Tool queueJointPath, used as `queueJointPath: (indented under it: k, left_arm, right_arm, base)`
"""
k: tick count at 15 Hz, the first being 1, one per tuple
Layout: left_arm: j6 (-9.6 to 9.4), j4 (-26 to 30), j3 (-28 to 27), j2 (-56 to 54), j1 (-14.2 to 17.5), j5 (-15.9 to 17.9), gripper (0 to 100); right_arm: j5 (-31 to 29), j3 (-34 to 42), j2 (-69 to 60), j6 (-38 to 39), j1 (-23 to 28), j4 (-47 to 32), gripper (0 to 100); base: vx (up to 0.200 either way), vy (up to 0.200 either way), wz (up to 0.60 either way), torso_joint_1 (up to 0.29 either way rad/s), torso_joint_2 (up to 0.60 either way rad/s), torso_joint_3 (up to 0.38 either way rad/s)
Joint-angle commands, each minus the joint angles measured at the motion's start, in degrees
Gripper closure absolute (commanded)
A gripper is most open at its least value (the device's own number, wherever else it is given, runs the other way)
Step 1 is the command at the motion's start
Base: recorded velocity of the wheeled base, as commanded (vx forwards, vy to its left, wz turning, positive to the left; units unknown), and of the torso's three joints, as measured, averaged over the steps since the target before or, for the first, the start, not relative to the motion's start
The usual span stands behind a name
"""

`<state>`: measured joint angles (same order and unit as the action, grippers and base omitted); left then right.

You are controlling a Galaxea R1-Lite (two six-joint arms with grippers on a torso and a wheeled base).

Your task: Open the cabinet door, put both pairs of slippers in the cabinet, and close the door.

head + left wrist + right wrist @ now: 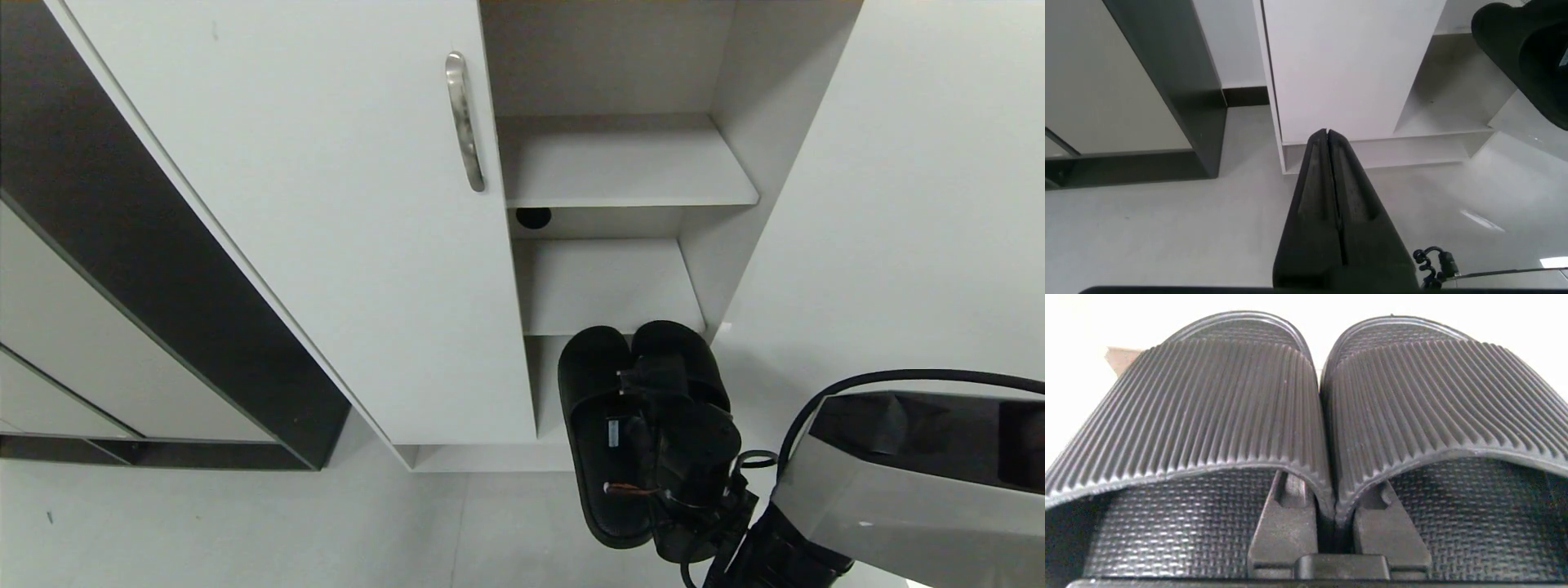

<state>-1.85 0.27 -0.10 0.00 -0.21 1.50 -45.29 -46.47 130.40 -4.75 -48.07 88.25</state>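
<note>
Right tool (1333,508): clamped on the pair of slippers (600,425), one finger under each strap, pinching the two inner side walls together.
Pair of slippers: black and ribbed across the straps. They sit side by side and touching, toes pointing away from the right tool toward the cabinet opening, close to the front edge of the lower shelf (604,286).
Left tool (1327,143): fingers pressed flat together with nothing between them, over the floor (1167,237).
Closed door (326,204): straight ahead of the left tool and to the left of the right tool. Its metal handle (464,122) stands upright at the edge next to the opening.
Open door (914,204): swung out on the right tool's right side.
Upper shelf (620,163): white, beyond the slippers' toes, above the lower one.
</note>
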Motion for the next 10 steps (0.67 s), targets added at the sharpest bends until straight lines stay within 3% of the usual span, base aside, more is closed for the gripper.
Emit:
queueJointPath:
  k: [1, 6, 10]
  left_arm:
    - [0.01, 0.0, 0.0, 0.1, 0.0, 0.0, 100]
    - [0.01, 0.0, 0.0, 0.1, 0.0, 0.0, 100]
    - [0.01, 0.0, 0.0, 0.1, 0.0, 0.0, 100]
  right_arm:
    - [0.0, 0.2, 0.5, 0.0, 0.1, 0.0, 100]
    - [0.0, 0.0, 1.1, -0.1, 1.3, 0.3, 100]
    - [0.0, -0.8, 0.6, -0.2, 1.3, 0.3, 100]
  base:
    - [0.000, 0.000, 0.00, 0.000, 0.00, 0.000]
    - [0.000, 0.000, 0.00, 0.000, 0.00, 0.000]
    - [0.200, 0.000, 0.00, 0.000, 0.00, 0.002]
